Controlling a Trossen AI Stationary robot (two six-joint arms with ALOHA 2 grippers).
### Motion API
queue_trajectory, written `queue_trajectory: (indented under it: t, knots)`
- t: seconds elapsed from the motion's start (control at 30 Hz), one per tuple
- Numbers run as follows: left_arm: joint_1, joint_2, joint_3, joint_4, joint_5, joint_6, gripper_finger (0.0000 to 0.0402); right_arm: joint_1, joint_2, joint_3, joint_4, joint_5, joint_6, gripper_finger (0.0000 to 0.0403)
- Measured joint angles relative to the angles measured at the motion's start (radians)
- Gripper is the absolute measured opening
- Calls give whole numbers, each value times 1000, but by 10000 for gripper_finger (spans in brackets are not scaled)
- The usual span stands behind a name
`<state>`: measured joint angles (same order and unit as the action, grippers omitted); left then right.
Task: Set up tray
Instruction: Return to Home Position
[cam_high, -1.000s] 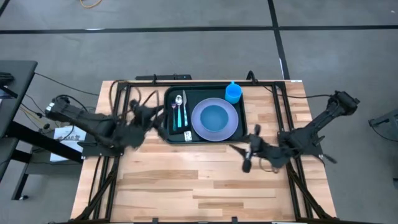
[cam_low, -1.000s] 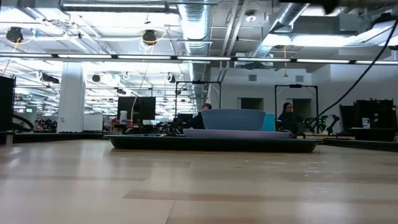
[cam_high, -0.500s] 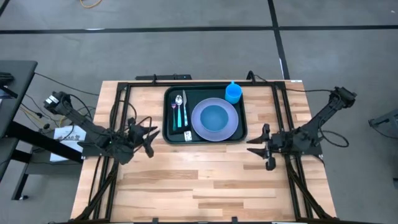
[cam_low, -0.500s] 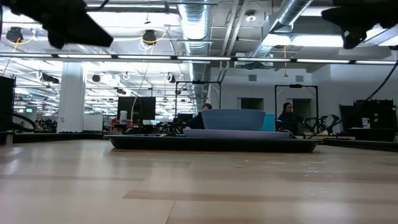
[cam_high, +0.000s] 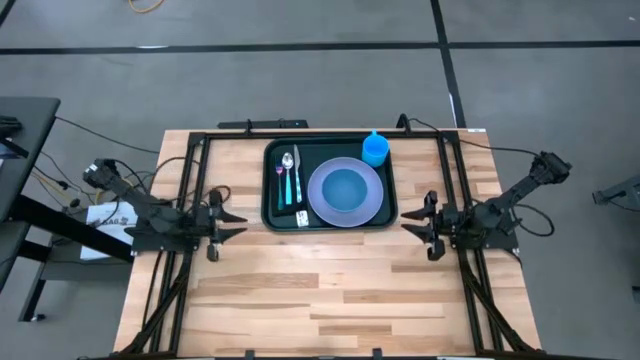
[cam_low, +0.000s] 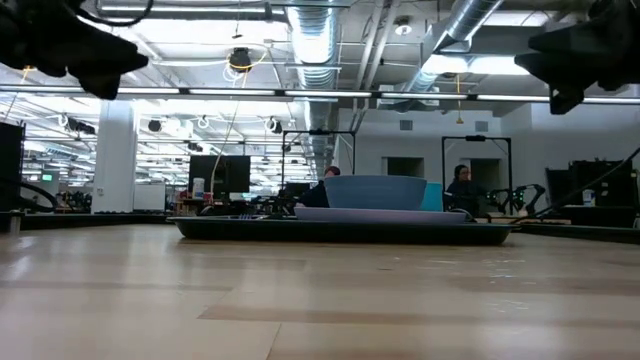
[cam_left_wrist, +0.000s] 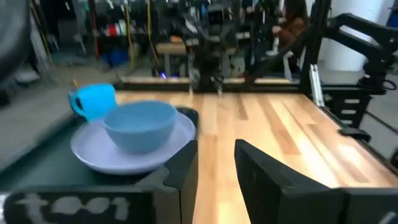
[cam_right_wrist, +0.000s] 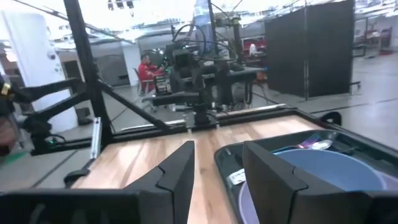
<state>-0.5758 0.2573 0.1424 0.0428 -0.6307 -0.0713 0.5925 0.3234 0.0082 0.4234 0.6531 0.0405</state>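
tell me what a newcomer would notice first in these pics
The dark tray draws the eye first, in the upper middle of the wooden table in the high view. It is laid with a lavender plate holding a blue bowl, a bright blue cup in its upper right corner and cutlery lined up along its left. The left end effector and right end effector flank it, both open and holding nothing.

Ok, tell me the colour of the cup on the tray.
The cup is bright blue, plain with no pattern visible. It shows best in the high view.
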Motion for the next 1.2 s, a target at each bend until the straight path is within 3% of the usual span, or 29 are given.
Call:
queue_trajectory:
  t: [0.13, 0.2, 0.3, 0.43, 0.57, 1.2]
  knots:
    - [0, -188, -6, -73, 3, 106, 94, -25, 4, 0, -8, 0, -17, 129]
    - [1, -259, -6, -98, 51, 122, 94, -45, 4, 0, -26, 2, -22, 129]
    - [-3, -253, 10, -146, 102, 113, 94, -80, 4, -1, -47, 48, -22, 129]
    - [-5, -248, 19, -249, 84, 36, 94, -132, 15, -1, -64, 112, -8, 129]
    - [-4, -252, 19, -293, 54, -49, 94, -164, 17, -1, -75, 109, -7, 129]
    - [-4, -251, 19, -341, 48, -96, 94, -176, 17, -2, -75, 107, -7, 129]
